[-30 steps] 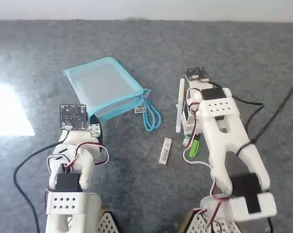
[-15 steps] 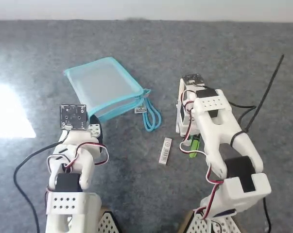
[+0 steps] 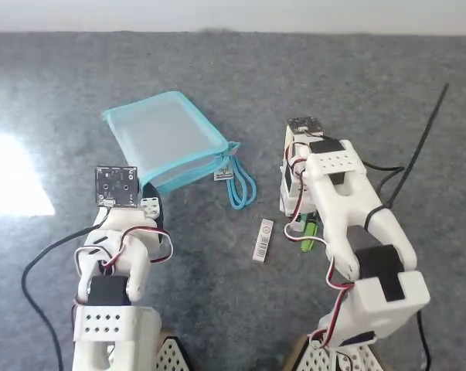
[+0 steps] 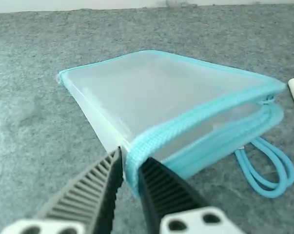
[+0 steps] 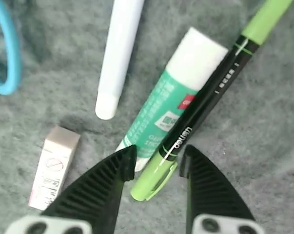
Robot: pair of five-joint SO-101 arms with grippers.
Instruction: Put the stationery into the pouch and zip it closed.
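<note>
The translucent pouch [image 3: 167, 139] with teal zip trim lies at the back left, its teal cord loop [image 3: 240, 189] trailing to the right. My left gripper [image 4: 131, 157] is shut on the pouch's [image 4: 166, 92] near corner edge, seen from above as the left gripper [image 3: 151, 204]. To the right lie a white pen [image 5: 118, 53], a glue stick [image 5: 171, 102], a green pen [image 5: 215, 92] and an eraser [image 5: 54, 165]. My right gripper [image 5: 159, 153] hangs open just above them, its fingers either side of the green pen's near end. From above, the right arm [image 3: 333, 178] covers most of these items.
The eraser [image 3: 263, 239] lies apart on the grey felt between the two arms. The green pen's tip [image 3: 307, 238] pokes out beside the right arm. Black cables run off to the right behind that arm. A bright patch of light falls on the felt at far left.
The right arm has come down, settling over the pens and glue stick and covering more of the white pen. The left arm and pouch have not moved.
</note>
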